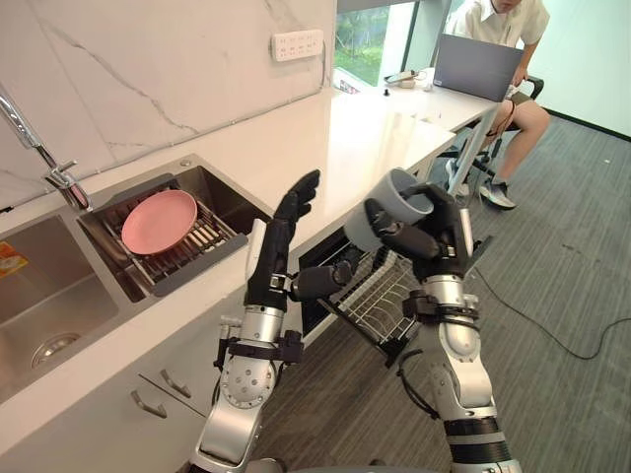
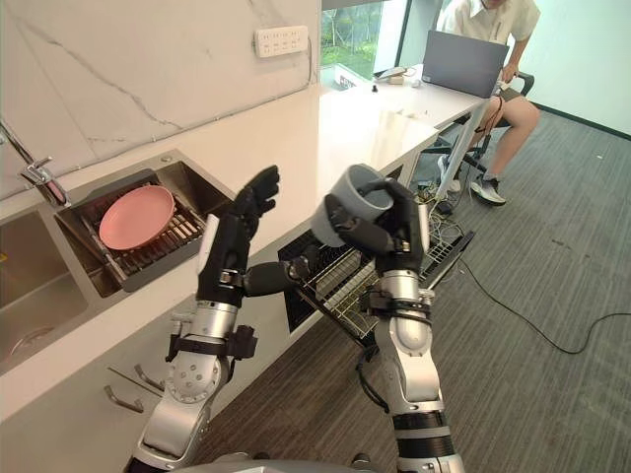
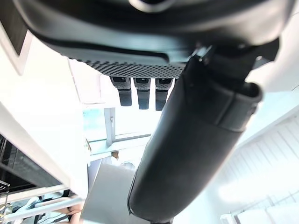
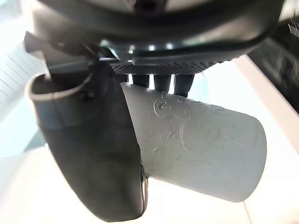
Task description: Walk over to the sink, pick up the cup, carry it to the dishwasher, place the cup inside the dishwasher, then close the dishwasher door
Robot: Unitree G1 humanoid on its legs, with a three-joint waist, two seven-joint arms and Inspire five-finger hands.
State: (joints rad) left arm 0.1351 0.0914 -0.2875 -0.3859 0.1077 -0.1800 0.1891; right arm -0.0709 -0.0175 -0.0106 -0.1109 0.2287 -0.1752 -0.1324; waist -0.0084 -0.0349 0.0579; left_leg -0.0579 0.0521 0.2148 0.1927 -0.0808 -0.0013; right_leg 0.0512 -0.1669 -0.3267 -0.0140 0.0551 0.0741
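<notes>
At the far left, the steel sink basin (image 1: 44, 296) is sunk into the white table (image 1: 296, 138), with a drain (image 1: 54, 345) in its floor and the faucet (image 1: 39, 153) rising at its 12 o'clock. Just beside it at 3 o'clock is a second basin holding a dark drain rack (image 1: 192, 266). A pink plate (image 1: 158, 220) lies in that rack, leaning a little.

The left robot hand (image 1: 281, 236) is raised in front of the table's edge at 4 o'clock from the plate, its fingers straight and spread, holding nothing.

At 3 o'clock from it, apart from it and clear of the table, the grey cup (image 1: 385, 194) is held in the air by the right robot hand (image 1: 434, 232). The fingers and thumb are curled round the cup's wall, as the right wrist view also shows. The cup is tilted, its mouth facing roughly 1 o'clock, and its inside is too shaded to read.

At 6 o'clock below the cup, the dishwasher's wire rack (image 1: 380, 301) is drawn out from under the table.

Farther off at 1 o'clock, a person (image 1: 508, 25) sits behind a grey laptop (image 1: 476, 67), which stands open on the table's far end.
</notes>
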